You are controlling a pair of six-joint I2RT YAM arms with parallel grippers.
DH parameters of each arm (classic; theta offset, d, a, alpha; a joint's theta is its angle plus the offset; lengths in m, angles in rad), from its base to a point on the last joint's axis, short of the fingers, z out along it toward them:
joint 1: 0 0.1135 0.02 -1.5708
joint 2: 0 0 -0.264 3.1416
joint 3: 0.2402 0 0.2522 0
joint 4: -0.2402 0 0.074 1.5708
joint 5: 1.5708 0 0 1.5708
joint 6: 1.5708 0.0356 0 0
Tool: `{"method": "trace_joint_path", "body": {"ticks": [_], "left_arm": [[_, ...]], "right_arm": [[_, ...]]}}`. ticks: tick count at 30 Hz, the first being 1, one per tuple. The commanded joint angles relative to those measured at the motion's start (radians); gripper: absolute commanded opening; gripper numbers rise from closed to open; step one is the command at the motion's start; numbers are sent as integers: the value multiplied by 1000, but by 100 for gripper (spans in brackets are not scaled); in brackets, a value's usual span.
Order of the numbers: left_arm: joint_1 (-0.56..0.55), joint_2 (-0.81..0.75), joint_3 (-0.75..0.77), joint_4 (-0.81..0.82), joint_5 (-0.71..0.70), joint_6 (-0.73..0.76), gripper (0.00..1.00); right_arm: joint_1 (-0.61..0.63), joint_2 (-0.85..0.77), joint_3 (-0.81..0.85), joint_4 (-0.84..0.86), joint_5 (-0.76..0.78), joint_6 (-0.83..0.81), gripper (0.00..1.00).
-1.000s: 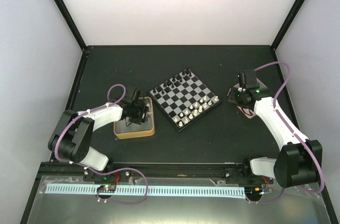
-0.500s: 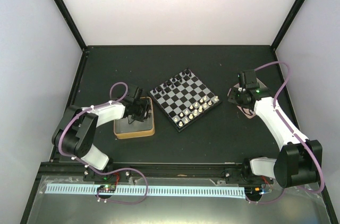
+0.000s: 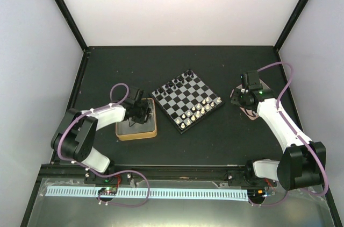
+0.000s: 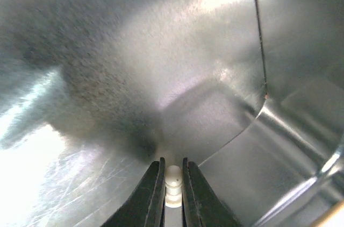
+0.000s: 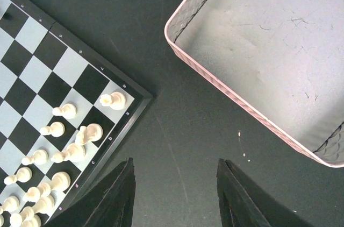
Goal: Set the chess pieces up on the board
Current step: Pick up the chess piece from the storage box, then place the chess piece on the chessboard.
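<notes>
My left gripper (image 4: 172, 165) pinches 1 cream piece (image 4: 173, 186) inside the tin (image 4: 161, 76); right gripper (image 5: 174, 163) gapes above black tabletop (image 5: 161, 33), white walls (image 3: 177, 6) around.

Scratched shiny metal tin (image 4: 204, 76), smooth cream chess piece (image 4: 173, 179), matt table (image 3: 215, 141).

left gripper (image 4: 172, 167): its two fingers (image 4: 153, 194) stood apart a moment ago. Now they have squeezed close together.
white piece (image 4: 173, 186): now it is pinched between those fingers, down inside the shiny tin (image 4: 290, 49).
left arm (image 3: 105, 114): it has turned a little. The gripper now sits a bit nearer the tin's left edge than before.
</notes>
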Motion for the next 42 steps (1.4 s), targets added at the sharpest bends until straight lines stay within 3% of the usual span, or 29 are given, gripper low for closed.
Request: {"method": "trace_joint_path", "body": {"ticks": [1, 9, 16, 20, 27, 36, 42], "left_arm": [[6, -82, 7, -89, -79, 99, 1], [7, -230, 47, -206, -150, 332, 2], [-116, -271, 182, -325, -316, 494, 1], [-222, -186, 328, -318, -431, 647, 2], [-332, 84, 554, -221, -447, 899, 2], [-402, 336, 705, -154, -540, 1053, 2], [-411, 395, 711, -143, -507, 1061, 2]], "right_arm": [[1, -5, 17, 18, -27, -25, 44], [1, -11, 22, 76, -197, -60, 44], [1, -28, 26, 69, -133, 3, 44], [2, -38, 14, 61, -94, 37, 44], [0, -43, 15, 47, -78, 38, 44], [1, -46, 12, 32, -84, 18, 45], [0, -29, 22, 26, -40, 21, 44]]}}
